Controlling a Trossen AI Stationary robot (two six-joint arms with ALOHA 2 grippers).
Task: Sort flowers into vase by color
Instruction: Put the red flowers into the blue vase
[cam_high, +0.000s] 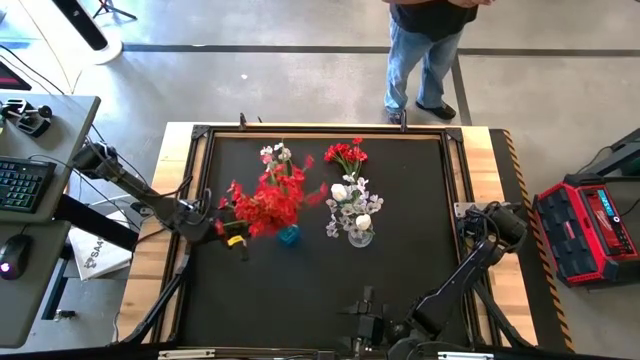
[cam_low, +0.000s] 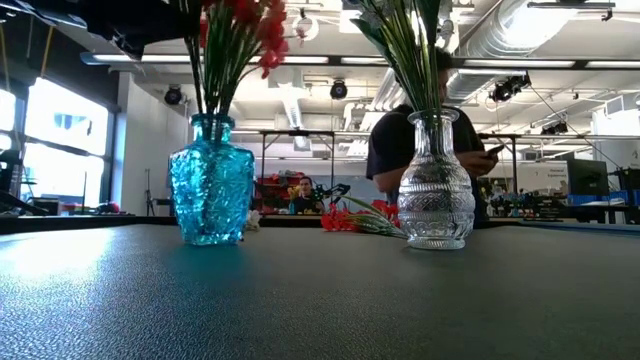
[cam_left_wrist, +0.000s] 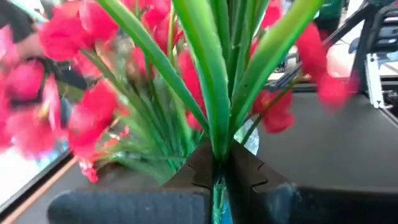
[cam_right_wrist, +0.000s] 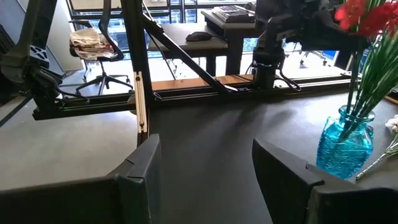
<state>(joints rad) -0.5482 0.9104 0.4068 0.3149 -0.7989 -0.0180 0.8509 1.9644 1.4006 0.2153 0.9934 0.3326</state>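
A blue vase (cam_high: 289, 236) (cam_low: 211, 180) stands left of centre and holds red flowers (cam_high: 266, 203). A clear vase (cam_high: 360, 237) (cam_low: 435, 185) to its right holds white flowers (cam_high: 350, 205). Toward the far edge, a red sprig (cam_high: 345, 155) (cam_low: 350, 218) and a white sprig (cam_high: 275, 153) lie on the table. My left gripper (cam_high: 240, 226) (cam_left_wrist: 219, 168) is at the blue vase's left, among the red blossoms, and is shut on green stems. My right gripper (cam_high: 365, 312) (cam_right_wrist: 205, 155) waits open at the near edge with nothing between its fingers. My left gripper pinches the green stems and leaves (cam_left_wrist: 217, 146) of a red sprig between its two fingers, below the blossoms. The fingers come in about level from the table's left, lying across the stems. The sprig stands upright over the blue vase; its lower end is hidden.
A person (cam_high: 425, 45) stands beyond the far edge. A red tool case (cam_high: 590, 225) sits right of the table, and a desk with a keyboard (cam_high: 22, 185) is on the left. A wooden frame (cam_high: 150, 250) borders the black table top.
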